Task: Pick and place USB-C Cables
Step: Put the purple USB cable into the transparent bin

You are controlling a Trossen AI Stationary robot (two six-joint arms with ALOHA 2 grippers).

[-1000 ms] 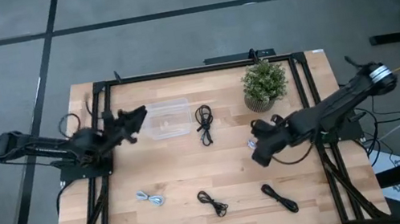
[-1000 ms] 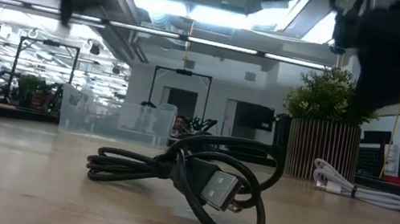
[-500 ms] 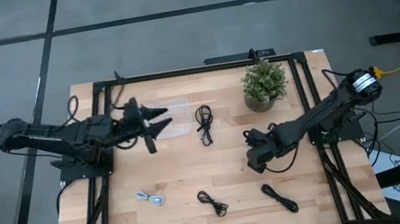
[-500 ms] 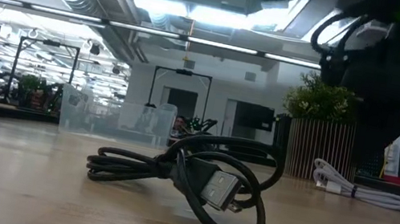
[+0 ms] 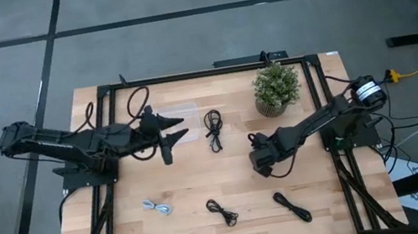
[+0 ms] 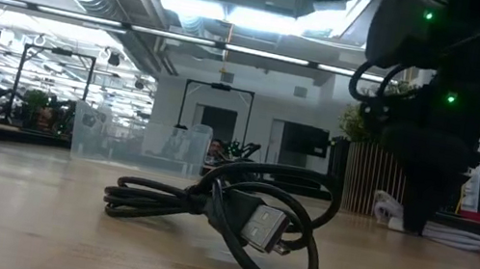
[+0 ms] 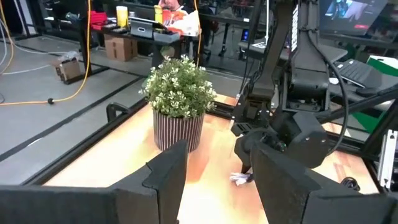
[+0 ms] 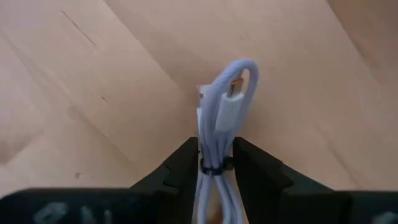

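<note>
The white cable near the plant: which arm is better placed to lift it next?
The right. The right gripper already has its fingers on both sides of the white cable, low at the table. The left gripper is open above the clear container, away from that cable.
</note>
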